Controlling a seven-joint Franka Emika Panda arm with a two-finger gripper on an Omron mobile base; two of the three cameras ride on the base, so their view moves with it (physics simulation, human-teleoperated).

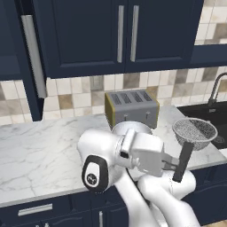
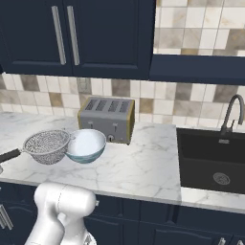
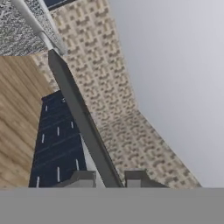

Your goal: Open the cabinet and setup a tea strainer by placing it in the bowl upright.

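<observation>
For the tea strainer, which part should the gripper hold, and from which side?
Grip the tea strainer by its long dark handle, closing across its narrow width from the handle end, away from the mesh. The basket is round and wide, a poor fit for two fingers. The gripper already appears shut on the handle that way, with the basket beside the bowl.

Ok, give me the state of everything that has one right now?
Cabinet: both centre doors shut.
Tea strainer: held by its handle, upright, beside the bowl.
Bowl: upright on the counter, nothing inside.
Gripper: shut on the tea strainer handle.
Toaster: slots empty.
</observation>
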